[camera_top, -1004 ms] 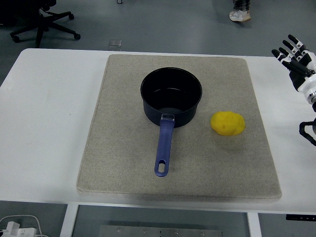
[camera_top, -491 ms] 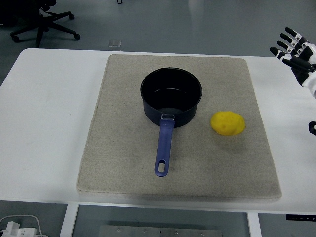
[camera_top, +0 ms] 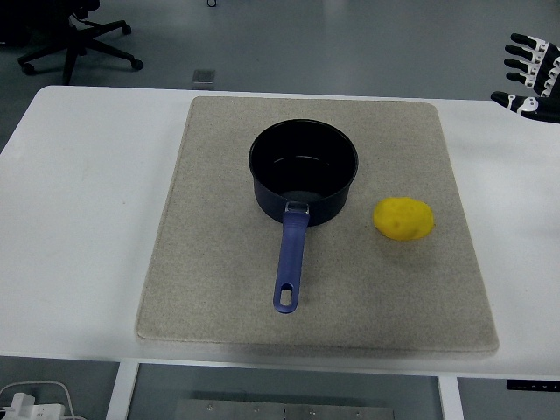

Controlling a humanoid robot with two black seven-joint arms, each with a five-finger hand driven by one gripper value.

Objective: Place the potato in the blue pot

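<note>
The potato [camera_top: 403, 219] lies free on the mat [camera_top: 219, 297] just right of the blue pot [camera_top: 304, 171], while the right hand [camera_top: 528, 74], fingers spread and empty, is far from it.

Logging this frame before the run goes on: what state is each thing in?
Blue pot: upright on the mat, empty, handle toward the near edge.
Potato: on the mat right of the pot, untouched.
Mat: flat on the table.
Right hand: at the far right edge, fingers spread, holding nothing.
</note>
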